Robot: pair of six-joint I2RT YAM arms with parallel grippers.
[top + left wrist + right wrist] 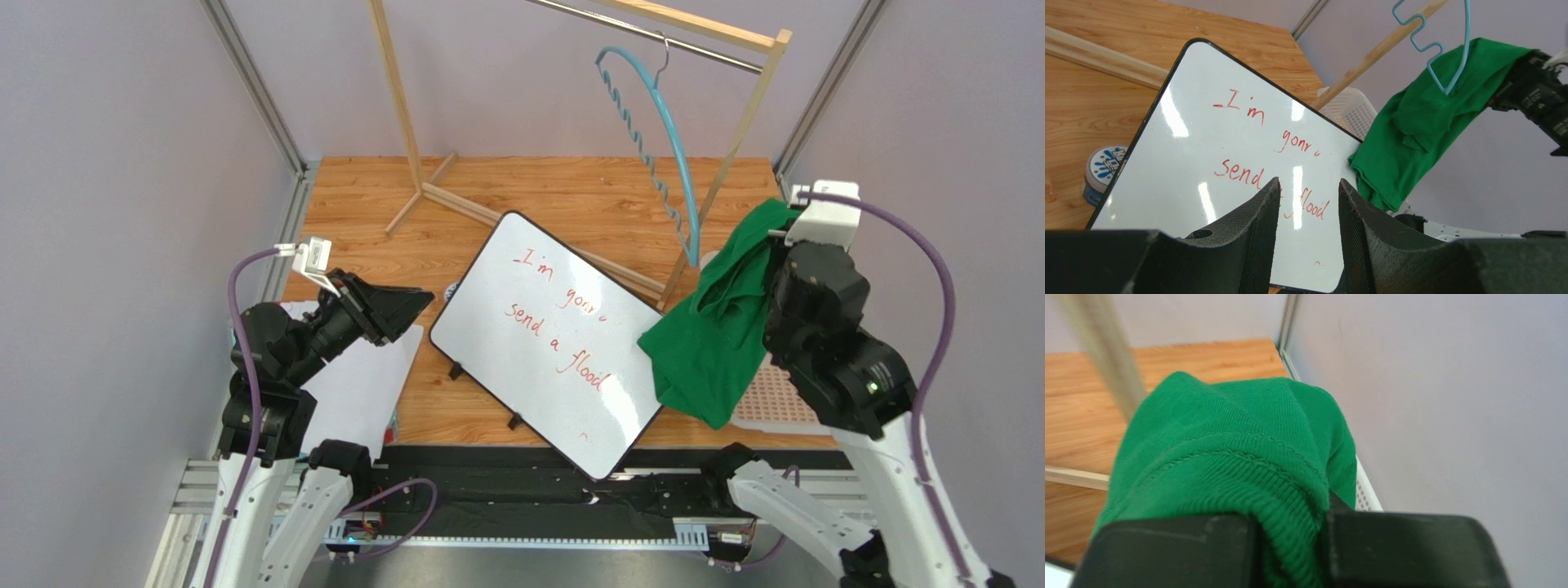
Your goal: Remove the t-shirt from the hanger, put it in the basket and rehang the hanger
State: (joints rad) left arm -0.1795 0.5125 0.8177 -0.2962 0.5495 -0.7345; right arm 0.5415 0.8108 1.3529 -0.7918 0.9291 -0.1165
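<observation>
My right gripper point(1290, 545) has its jaws closed down on the t-shirt point(711, 331), pinching a bunched ribbed band, which I take to be the collar or a hem. That is the place I would choose: the rib is doubled and stitched, so it gives the jaws something thick to bite and should slip less than a single layer.

The shirt hangs from that grip at the right side of the cell. It is clear of the worktop point(368, 196) and above the white perforated basket point(1355, 110). It droops in loose folds, so I judge it light, limp and stretchy. It will follow a pull slowly, sag, and catch on anything notched.

The hanger point(1467, 37) hangs by its hook on the rail point(638, 31) of the wooden rack point(399, 110). Most of its length is bare, and its lower end is just beside the cloth. From the left wrist view that end crosses in front of the green, and I cannot tell whether it is caught in a fold or merely overlapping.

My left gripper point(1309, 190) hovers just left of the whiteboard point(552, 343). Its jaws are partly apart with nothing between them.
</observation>
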